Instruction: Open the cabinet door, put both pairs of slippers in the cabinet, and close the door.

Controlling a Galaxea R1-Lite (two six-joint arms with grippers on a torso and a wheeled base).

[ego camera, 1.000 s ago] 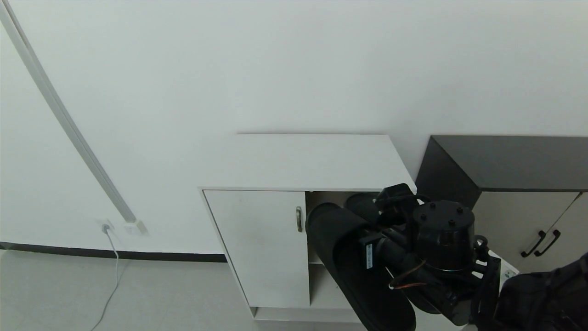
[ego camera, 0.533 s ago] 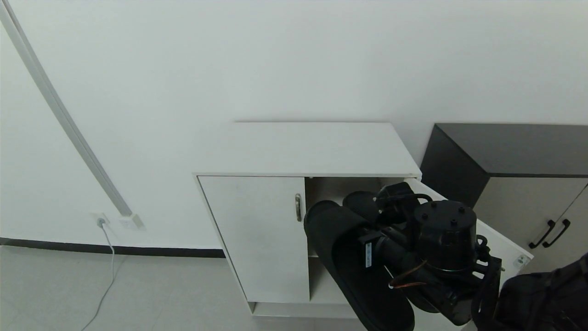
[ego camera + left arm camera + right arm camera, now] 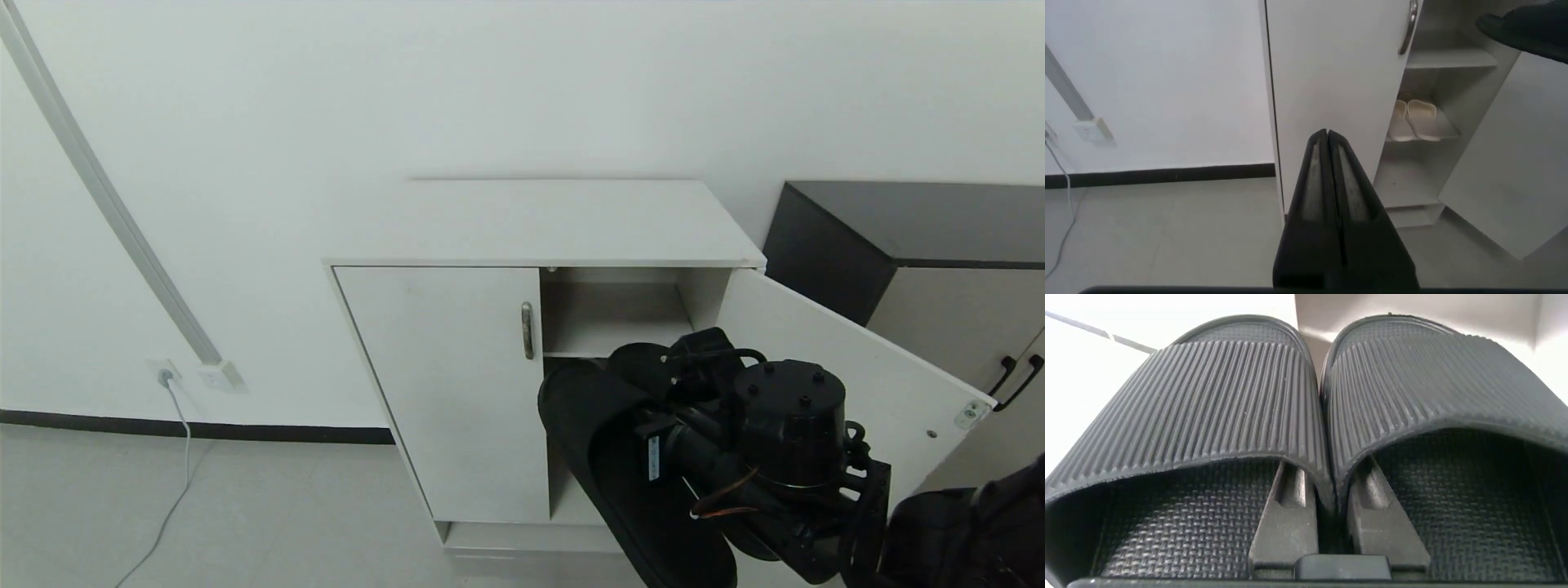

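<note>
Fingers (image 3: 1284, 518) of right gripper (image 3: 1328, 480) still clamp 2 black slippers (image 3: 608, 412); cabinet (image 3: 563, 220) open.

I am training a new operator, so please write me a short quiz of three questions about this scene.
1. True or false: the left gripper is shut and empty.
2. What does the right gripper hold? A) black slippers B) a towel C) nothing
3. Fill in: the pale slippers lie on a ____ inside the cabinet.
Key: 1 true; 2 A; 3 shelf.
</note>
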